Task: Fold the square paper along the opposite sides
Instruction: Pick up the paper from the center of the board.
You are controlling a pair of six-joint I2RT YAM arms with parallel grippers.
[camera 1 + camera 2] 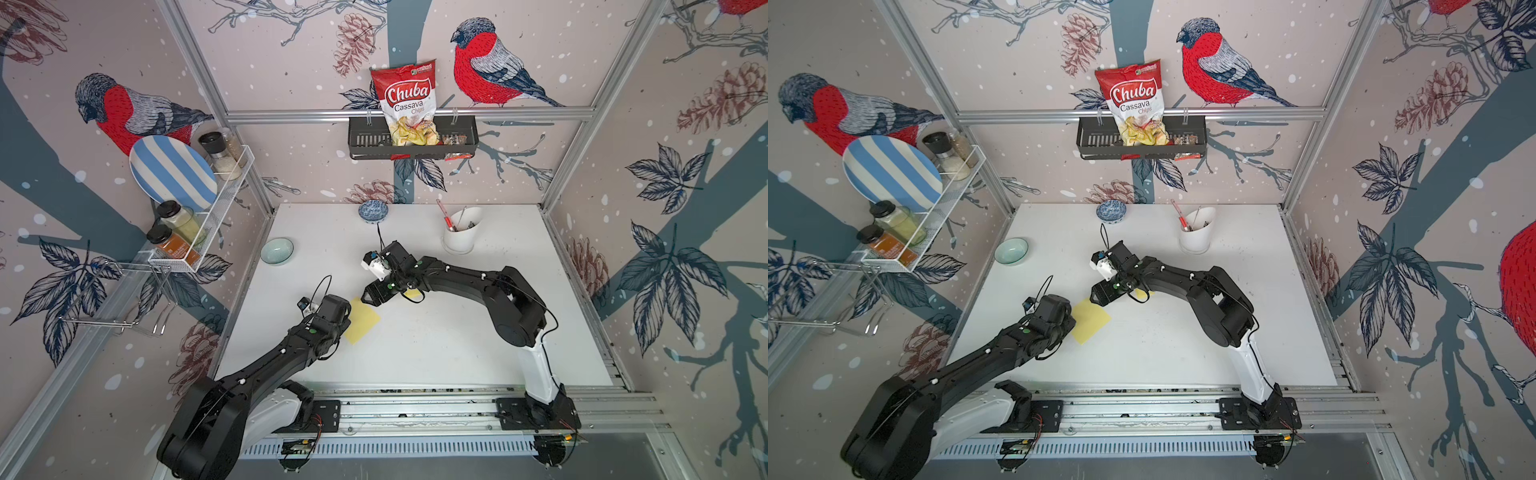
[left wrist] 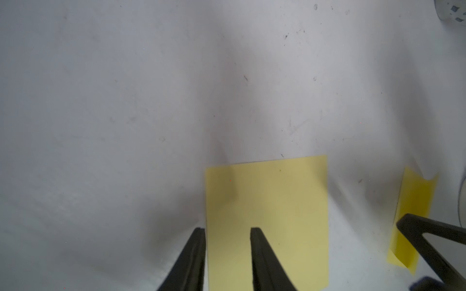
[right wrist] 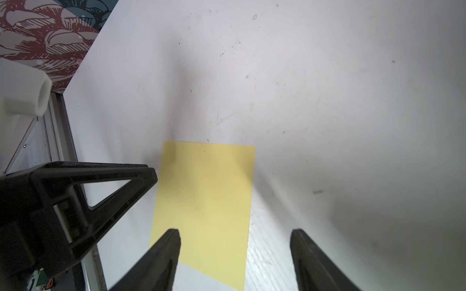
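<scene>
Left pincer [image 2: 228, 230], right pincer [image 3: 235, 230] angled down at paper [image 1: 363, 322] edges.

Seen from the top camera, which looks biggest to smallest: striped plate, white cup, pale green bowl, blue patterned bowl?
In a top view:
1. striped plate
2. white cup
3. pale green bowl
4. blue patterned bowl, only slightly smaller; it sits farther back, so that gap is unsure.

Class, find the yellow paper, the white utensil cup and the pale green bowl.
yellow paper [image 1: 362, 321], a top view, its flat middle.
white utensil cup [image 1: 458, 241], a top view, outer wall.
pale green bowl [image 1: 277, 251], a top view, inner hollow.
</scene>
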